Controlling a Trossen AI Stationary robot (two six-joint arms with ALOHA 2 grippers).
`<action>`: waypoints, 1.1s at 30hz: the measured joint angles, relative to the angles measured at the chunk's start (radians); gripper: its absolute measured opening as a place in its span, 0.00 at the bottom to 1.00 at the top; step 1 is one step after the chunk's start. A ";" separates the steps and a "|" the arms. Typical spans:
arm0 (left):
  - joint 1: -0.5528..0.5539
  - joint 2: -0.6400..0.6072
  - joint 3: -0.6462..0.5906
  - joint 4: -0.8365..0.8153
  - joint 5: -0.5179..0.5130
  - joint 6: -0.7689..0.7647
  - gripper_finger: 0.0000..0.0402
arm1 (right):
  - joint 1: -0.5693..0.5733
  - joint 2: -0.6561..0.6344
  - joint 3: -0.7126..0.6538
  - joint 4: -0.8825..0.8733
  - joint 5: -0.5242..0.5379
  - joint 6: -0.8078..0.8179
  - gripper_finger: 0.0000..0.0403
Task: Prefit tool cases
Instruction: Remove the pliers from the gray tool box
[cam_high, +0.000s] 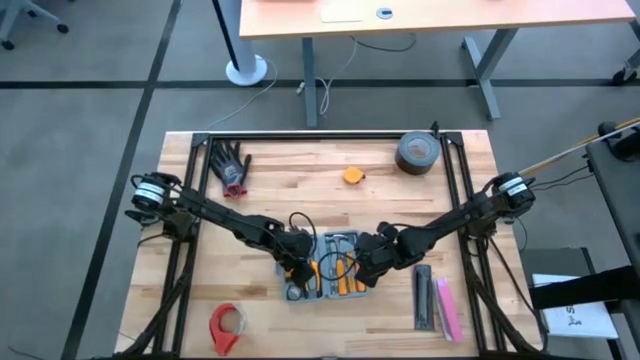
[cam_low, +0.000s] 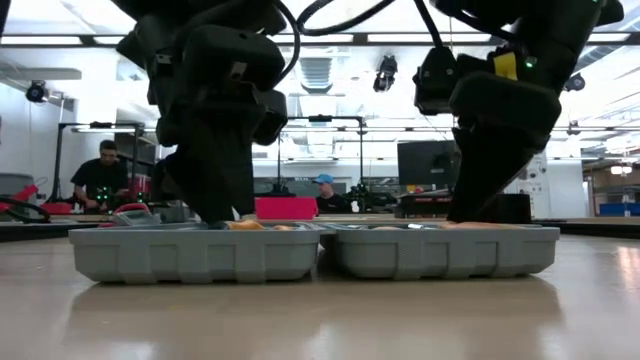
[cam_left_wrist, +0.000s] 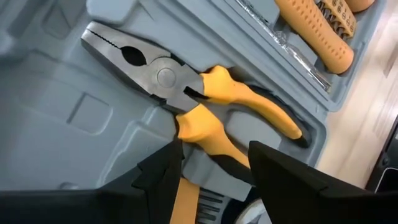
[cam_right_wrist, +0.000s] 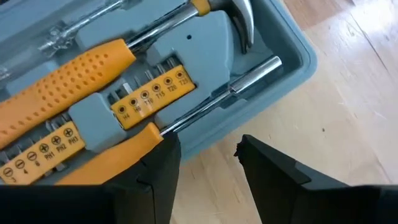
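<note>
Hovering over the open tool case on the surface.
My left end effector is open above the pliers; my right end effector is open by the screwdriver.

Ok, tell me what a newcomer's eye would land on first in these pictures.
Most striking is the open tool case at the table's near middle, with both arms bent in over it. The left claw stands open over the yellow-handled pliers in the grey tray. The right claw is open at the case's edge beside the hammer and a yellow bit holder.
</note>
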 joint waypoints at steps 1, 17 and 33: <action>0.000 0.000 0.001 0.000 0.000 0.000 0.48 | 0.002 -0.002 -0.005 0.001 0.001 0.006 0.38; 0.001 0.000 0.004 0.003 0.001 -0.005 0.49 | 0.003 -0.004 -0.021 0.022 -0.033 0.015 0.36; 0.003 0.047 0.003 0.120 0.046 -0.019 0.48 | 0.003 0.004 -0.024 0.118 -0.064 0.007 0.32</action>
